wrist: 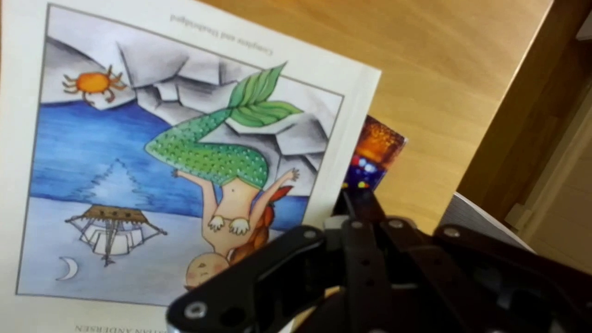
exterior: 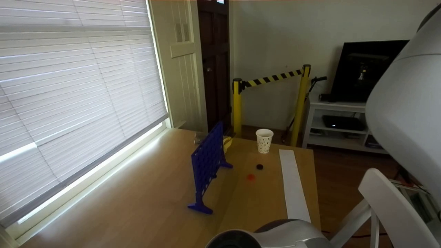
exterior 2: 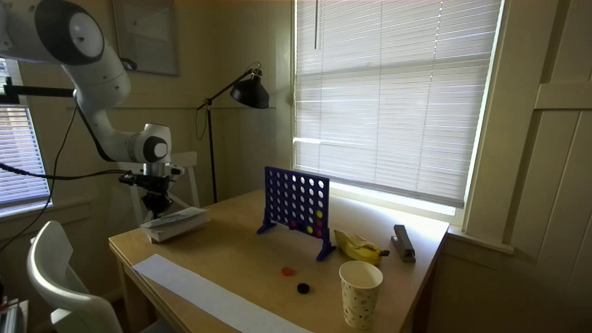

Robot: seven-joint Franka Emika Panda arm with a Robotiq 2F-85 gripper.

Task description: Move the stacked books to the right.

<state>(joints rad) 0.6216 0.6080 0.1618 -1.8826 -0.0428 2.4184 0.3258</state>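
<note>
The stacked books [exterior 2: 182, 224] lie flat near a table corner in an exterior view. The top book's white-bordered cover [wrist: 185, 152] with a blue and green mermaid picture fills the left of the wrist view. Part of a lower book's colourful cover [wrist: 379, 152] sticks out past its edge. My gripper [wrist: 358, 199] points down with its fingers together, holding nothing that I can see. Its tips are right beside the top book's edge, by the lower cover; whether they touch is unclear. The gripper [exterior 2: 157, 212] also shows at the books' far side in an exterior view.
A blue upright rack [exterior 2: 296, 201] stands mid-table. A yellow banana [exterior 2: 358, 247], a stapler [exterior 2: 403, 243], a paper cup [exterior 2: 360, 296], red [exterior 2: 287, 271] and black [exterior 2: 303, 288] discs and a white strip [exterior 2: 199, 291] lie around it. White chairs [exterior 2: 69, 277] stand by the table.
</note>
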